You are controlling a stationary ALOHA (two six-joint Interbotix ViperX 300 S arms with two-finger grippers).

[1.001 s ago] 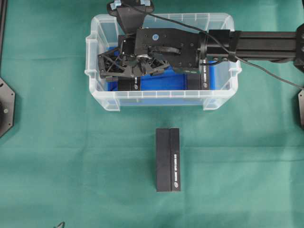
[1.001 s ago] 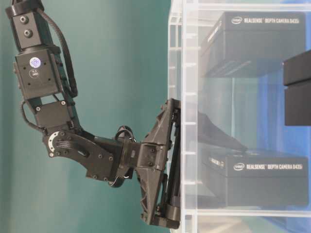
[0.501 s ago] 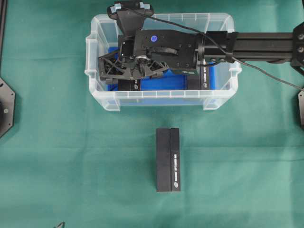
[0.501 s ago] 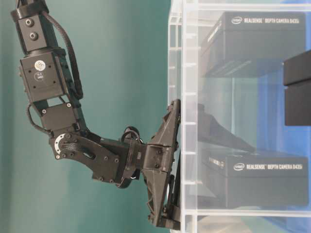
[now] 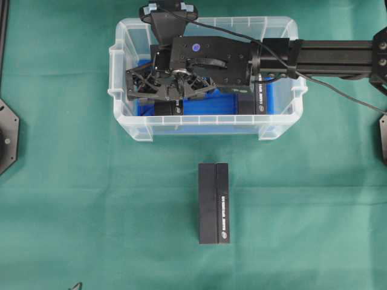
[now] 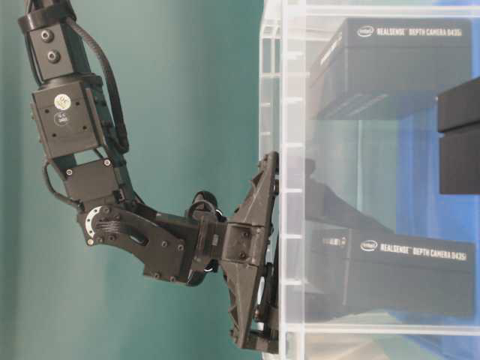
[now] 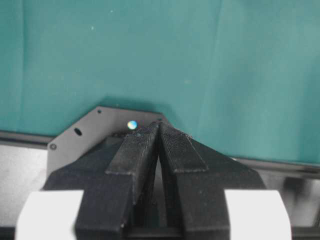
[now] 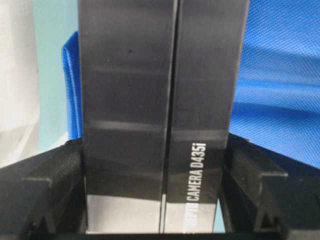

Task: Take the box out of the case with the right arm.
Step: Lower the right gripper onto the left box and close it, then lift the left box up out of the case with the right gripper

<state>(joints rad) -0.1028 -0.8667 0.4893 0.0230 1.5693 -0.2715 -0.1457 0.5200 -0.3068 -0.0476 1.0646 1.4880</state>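
Observation:
The clear case (image 5: 205,127) with a blue lining (image 8: 275,75) stands at the back of the green table. My right gripper (image 5: 140,84) reaches down into its left half. In the right wrist view a black box (image 8: 160,100) printed "CAMERA D435i" fills the gap, and both fingers (image 8: 50,180) press against its sides. The same box (image 6: 397,266) shows through the case wall beside the right gripper (image 6: 259,255) in the table-level view. My left gripper (image 7: 159,127) is shut on nothing, off to the side over green cloth.
A second black box (image 5: 254,99) lies in the right half of the case, under the right arm. Another black box (image 5: 214,202) lies on the green cloth in front of the case. A black base plate (image 7: 85,130) sits below the left gripper.
The right gripper's jaws have closed in from wide open onto the box's sides. The box has shifted slightly inside the case. The left gripper's earlier state is not shown.

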